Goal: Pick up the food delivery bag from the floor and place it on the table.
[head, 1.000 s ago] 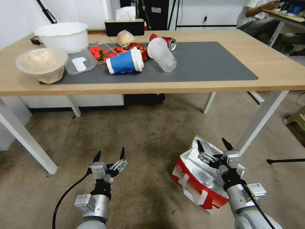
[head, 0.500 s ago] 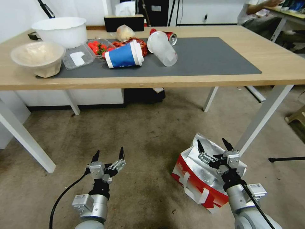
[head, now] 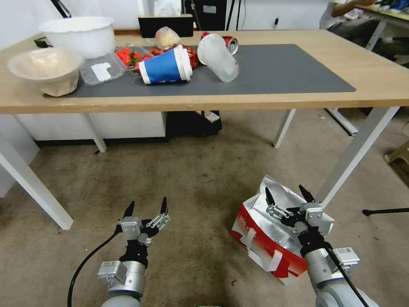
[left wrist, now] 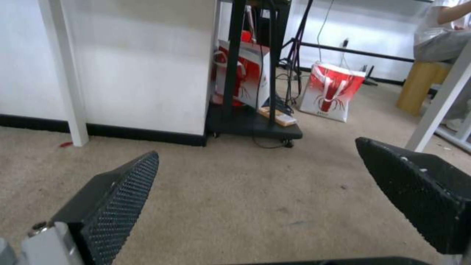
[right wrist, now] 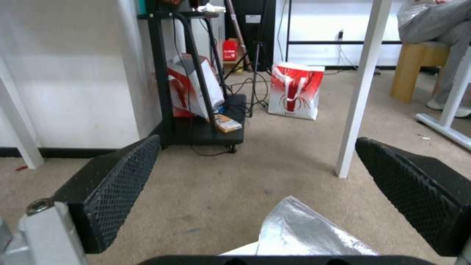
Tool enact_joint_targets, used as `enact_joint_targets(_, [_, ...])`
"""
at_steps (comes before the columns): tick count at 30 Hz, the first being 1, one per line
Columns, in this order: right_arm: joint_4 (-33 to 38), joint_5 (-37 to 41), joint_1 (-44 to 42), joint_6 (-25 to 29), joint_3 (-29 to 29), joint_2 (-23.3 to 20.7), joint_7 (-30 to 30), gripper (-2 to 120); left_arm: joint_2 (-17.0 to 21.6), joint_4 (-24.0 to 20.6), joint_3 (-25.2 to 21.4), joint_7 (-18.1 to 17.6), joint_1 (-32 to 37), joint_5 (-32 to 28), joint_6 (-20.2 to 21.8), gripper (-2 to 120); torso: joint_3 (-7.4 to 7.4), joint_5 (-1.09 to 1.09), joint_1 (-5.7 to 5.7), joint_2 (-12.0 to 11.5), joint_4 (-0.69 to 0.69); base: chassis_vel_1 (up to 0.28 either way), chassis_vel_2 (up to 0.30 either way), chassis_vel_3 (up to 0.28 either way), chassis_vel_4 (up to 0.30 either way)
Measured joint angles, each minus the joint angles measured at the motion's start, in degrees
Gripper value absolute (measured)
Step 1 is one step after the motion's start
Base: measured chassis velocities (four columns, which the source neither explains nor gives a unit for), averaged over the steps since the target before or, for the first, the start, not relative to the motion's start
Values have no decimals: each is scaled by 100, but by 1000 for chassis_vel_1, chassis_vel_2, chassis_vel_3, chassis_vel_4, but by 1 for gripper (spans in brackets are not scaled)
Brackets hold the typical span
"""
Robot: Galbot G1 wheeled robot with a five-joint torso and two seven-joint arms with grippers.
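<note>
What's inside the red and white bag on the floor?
The food delivery bag shows shiny silver lining at its open top. The right gripper hangs open above it, covering part. Whether food is inside can't be seen.

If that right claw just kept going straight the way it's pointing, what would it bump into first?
Probably the foil flap of the food delivery bag, just below the open right gripper. Clearing that, the white table leg ahead is likeliest, though depth is unclear.

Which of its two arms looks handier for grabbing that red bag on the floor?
The right. Its open gripper hangs directly over the bag, foil top between its fingers. The left gripper, also open, hovers over bare carpet well aside.
</note>
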Motion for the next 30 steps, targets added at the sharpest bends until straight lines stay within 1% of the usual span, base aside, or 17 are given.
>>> enact_joint_targets(2, [0, -1, 2, 0, 0, 1, -1, 100, -1, 0, 0, 0, 0, 0, 0, 100, -15, 0, -1, -16, 0, 0, 0, 0, 0])
enact_joint_targets(5, [0, -3, 5, 0, -2, 2, -4, 100, -3, -5, 0, -1, 6, -9, 0, 100, -102, 0, -13, -115, 0, 0, 0, 0, 0])
enact_joint_targets(6, [0, -3, 5, 0, -2, 2, -4, 100, -3, -5, 0, -1, 6, -9, 0, 100, -102, 0, -13, -115, 0, 0, 0, 0, 0])
enact_joint_targets(12, [-1, -5, -1, 0, 2, 1, -14, 100, 9, 5, 8, -7, 9, -41, 0, 100, -245, 0, -22, -266, 0, 0, 0, 0, 0])
enact_joint_targets(14, [0, -6, -3, 0, 4, 2, -15, 100, 9, 7, 10, -8, 8, -40, 0, 100, -260, 0, -22, -283, 0, 0, 0, 0, 0])
enact_joint_targets(16, [8, -5, -12, 0, 8, -1, -16, 100, -4, 7, 13, -11, 9, -35, -1, 100, -328, 0, -28, -356, 0, 0, 0, 0, 0])
enact_joint_targets(18, [9, -6, -13, 0, 8, -2, -17, 100, -6, 6, 14, -11, 11, -32, -1, 100, -349, 0, -29, -376, 0, 0, 0, 0, 0])
enact_joint_targets(20, [9, -9, -14, 0, 8, 0, -18, 100, -7, 6, 19, -11, 20, -23, -1, 100, -401, 0, -33, -434, 0, 0, 0, 0, 0])
enact_joint_targets(25, [9, -22, -15, 0, 3, 10, -20, 100, -11, 6, 20, -12, 18, -18, -5, 100, -406, 0, -54, -514, 0, 0, 0, 0, 0])
enact_joint_targets(30, [-16, -27, -16, 2, 2, 7, -24, 100, -11, 6, 17, -15, 17, -17, -7, 100, -406, 0, -58, -525, 0, 0, 0, 0, 0])
